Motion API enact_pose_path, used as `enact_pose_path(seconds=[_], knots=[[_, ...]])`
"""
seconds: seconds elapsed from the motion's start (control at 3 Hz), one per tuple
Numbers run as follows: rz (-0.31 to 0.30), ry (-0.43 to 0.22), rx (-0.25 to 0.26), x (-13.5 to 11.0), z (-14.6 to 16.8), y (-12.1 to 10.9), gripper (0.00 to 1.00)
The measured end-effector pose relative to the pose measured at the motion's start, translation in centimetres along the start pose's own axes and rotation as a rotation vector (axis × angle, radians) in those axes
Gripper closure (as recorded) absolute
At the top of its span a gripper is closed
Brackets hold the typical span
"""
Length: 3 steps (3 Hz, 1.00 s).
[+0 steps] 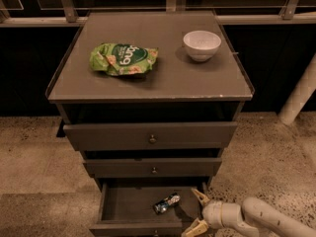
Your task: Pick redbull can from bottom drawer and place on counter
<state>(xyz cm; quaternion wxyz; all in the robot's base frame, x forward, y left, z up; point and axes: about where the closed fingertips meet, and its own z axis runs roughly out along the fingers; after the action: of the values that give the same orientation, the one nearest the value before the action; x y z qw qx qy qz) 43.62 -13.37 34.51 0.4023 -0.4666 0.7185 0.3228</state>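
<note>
Here, the lowest dark grey wooden drawer (129, 209) of the cabinet stands pulled open, and its inside can be seen from above. The small slim silver-and-blue metal can (167, 203) lies on its side on the floor of this bottom drawer, a little right of the middle, with one shiny end turned toward the front left.

The pale two-finger gripper (197, 212) is low at the right side of the open drawer, just beside the can, and it points to the left. Its two cream-coloured fingers (200, 197) are spread wide apart, one toward the back and one over the front right corner of the drawer. They hold nothing, and a small gap is between them and the can. The white rounded arm (269, 220) comes in from the lower right corner.

Above the open drawer are two wider grey drawers, the middle one (123, 168) and the top one (108, 135), each with a small round knob. On the flat grey rectangular counter (163, 85) lies a crumpled green snack bag (123, 59) at the left, and a round white bowl (202, 45) stands upright at the back right, well apart from the bag. The speckled brownish floor (34, 157) surrounds the cabinet, and a white post (298, 95) leans at the right edge.
</note>
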Motion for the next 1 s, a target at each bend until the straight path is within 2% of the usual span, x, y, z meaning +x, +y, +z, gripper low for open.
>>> enact_pose_path(seconds=[0.33, 1.0], knots=[[-0.031, -0.007, 0.042, 2.76, 3.52, -4.89, 0.00], [-0.020, -0.008, 0.053, 3.45, 3.94, -5.52, 0.00]])
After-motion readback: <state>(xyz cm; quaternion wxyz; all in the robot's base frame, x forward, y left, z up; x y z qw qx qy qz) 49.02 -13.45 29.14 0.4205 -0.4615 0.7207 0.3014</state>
